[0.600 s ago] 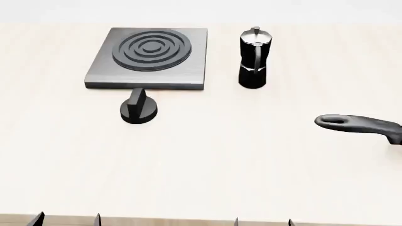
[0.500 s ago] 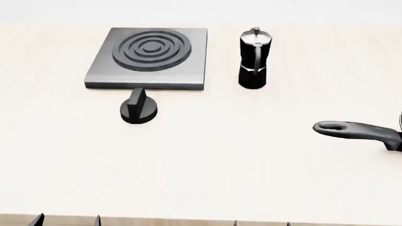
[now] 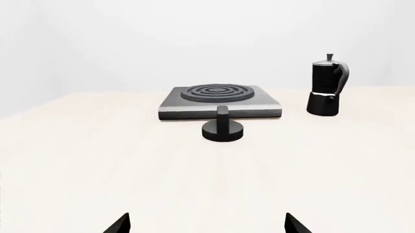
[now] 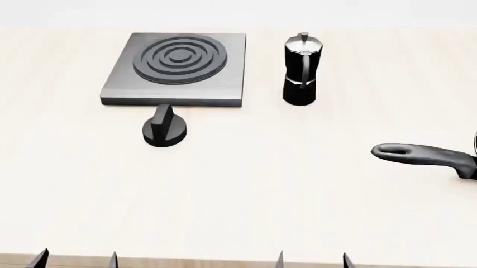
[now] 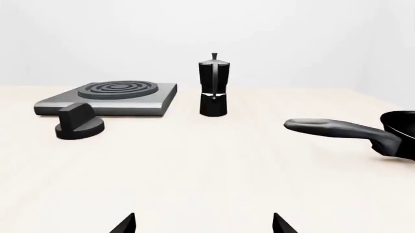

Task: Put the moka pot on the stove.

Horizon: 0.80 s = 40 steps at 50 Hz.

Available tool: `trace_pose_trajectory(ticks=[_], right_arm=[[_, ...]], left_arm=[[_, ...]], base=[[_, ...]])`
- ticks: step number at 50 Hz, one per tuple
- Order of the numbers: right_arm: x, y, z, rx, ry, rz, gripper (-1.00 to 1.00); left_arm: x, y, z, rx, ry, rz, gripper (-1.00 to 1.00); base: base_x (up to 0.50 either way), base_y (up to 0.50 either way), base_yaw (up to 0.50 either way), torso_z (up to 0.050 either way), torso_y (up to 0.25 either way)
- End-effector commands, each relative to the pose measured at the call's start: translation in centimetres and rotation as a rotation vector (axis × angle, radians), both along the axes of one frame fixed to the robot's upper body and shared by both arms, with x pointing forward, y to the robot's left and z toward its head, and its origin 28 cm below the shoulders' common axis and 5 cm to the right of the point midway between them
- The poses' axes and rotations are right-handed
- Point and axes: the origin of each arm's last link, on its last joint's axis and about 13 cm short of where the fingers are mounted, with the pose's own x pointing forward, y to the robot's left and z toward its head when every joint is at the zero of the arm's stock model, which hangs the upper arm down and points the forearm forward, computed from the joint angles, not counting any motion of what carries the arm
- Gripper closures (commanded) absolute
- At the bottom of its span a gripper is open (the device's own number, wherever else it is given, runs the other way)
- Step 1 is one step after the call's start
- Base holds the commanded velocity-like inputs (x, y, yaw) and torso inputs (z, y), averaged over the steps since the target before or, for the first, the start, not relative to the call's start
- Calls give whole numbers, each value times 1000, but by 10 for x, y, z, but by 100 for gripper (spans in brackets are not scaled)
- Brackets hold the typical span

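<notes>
No text, label, brand, number or sign can be read anywhere: the moka pot [image 4: 302, 68], the stove [image 4: 177, 68] and the tabletop [image 4: 246, 190] are all unmarked.

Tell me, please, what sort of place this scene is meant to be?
Most likely a simulated kitchen worktop, very bare. A stove plate with a ring burner lies on a pale table, a moka pot stands beside it, apart, and a black pan handle reaches in from the edge.
</notes>
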Motion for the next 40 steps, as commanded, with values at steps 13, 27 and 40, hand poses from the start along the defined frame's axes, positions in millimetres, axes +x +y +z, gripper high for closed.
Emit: trace_pose_trajectory(ticks=[13, 27, 40], right_arm=[[11, -3, 12, 1, -53, 13, -100], [9, -1, 14, 0, -58, 22, -100], [7, 2, 14, 4, -64, 25, -100]], left_arm=[[-2, 1, 7, 4, -40, -11, -100], [-4, 1, 9, 1, -56, -14, -100], [-6, 1, 15, -2, -76, -13, -100]], base=[[0, 0, 0, 0, 0], [0, 0, 0, 0, 0], [74, 0, 0, 0, 0]])
